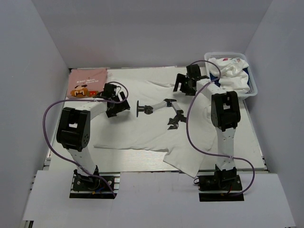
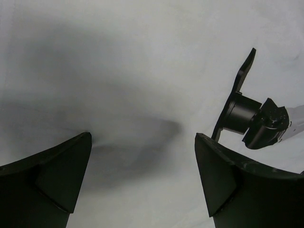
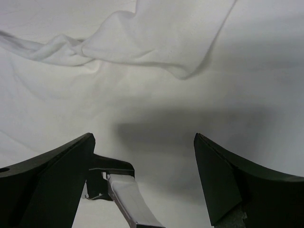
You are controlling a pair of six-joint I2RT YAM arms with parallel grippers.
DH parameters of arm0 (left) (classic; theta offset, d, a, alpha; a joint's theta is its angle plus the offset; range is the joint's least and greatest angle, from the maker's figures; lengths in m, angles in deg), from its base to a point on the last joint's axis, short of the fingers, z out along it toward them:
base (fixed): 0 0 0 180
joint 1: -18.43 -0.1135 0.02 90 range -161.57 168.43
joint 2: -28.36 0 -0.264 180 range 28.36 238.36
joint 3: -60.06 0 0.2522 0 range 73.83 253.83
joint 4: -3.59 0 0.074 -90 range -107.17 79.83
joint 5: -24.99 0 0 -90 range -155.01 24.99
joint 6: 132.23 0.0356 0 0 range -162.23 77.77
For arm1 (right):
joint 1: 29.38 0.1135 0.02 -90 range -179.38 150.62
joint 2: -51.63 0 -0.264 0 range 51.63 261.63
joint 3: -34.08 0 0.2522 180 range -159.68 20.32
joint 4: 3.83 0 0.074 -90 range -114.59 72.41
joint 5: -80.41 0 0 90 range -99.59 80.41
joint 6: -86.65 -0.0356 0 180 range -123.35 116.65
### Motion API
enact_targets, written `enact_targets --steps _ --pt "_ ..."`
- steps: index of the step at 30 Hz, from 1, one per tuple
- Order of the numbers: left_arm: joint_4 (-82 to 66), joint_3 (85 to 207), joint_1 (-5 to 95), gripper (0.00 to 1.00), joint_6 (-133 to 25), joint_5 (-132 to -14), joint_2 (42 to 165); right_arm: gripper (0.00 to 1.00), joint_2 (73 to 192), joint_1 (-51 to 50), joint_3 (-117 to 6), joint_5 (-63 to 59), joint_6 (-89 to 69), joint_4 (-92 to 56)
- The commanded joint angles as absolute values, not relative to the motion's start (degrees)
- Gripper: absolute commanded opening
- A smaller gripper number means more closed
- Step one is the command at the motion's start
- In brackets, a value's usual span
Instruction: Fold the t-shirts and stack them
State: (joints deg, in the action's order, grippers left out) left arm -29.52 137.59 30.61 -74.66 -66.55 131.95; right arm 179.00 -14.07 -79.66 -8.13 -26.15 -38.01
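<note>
A large white t-shirt [image 1: 142, 133] with a black-and-grey robot-arm print lies spread over most of the table, with a sleeve hanging toward the front edge. My left gripper [image 1: 118, 108] hovers open and empty over its left part; the left wrist view shows smooth white cloth [image 2: 118, 71] between the fingers [image 2: 61, 175]. My right gripper [image 1: 182, 85] hovers open and empty over the shirt's far part, just below a wrinkled fold [image 3: 166, 33]. A folded pink t-shirt with brown print [image 1: 88, 83] lies at the far left corner. A white t-shirt with small coloured marks [image 1: 230, 69] and a bit of navy cloth [image 1: 245, 72] sit in the basket.
A white plastic lattice basket [image 1: 253, 88] stands at the far right. A black-and-grey robot arm is printed on the shirt between the grippers; it also shows in the left wrist view [image 2: 247, 118] and the right wrist view [image 3: 123, 190]. Grey walls enclose the table.
</note>
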Motion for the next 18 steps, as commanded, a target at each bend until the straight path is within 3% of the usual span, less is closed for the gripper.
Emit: enact_targets --steps 1,7,12,18 --pt "-31.3 135.1 30.7 1.00 -76.2 -66.4 131.0 0.90 181.1 -14.7 -82.3 -3.4 -28.3 -31.5" --pt "-32.4 133.4 30.7 1.00 -76.2 -64.5 129.3 0.90 186.8 -15.1 -85.9 -2.6 -28.9 -23.7" --pt "-35.2 133.9 30.7 1.00 -75.6 -62.1 129.3 0.90 193.4 -15.2 -95.9 -3.0 -29.4 -21.2" --pt "-37.3 134.0 30.7 1.00 -75.6 -62.7 128.7 0.90 203.2 -15.1 -103.7 -6.7 -36.7 6.2"
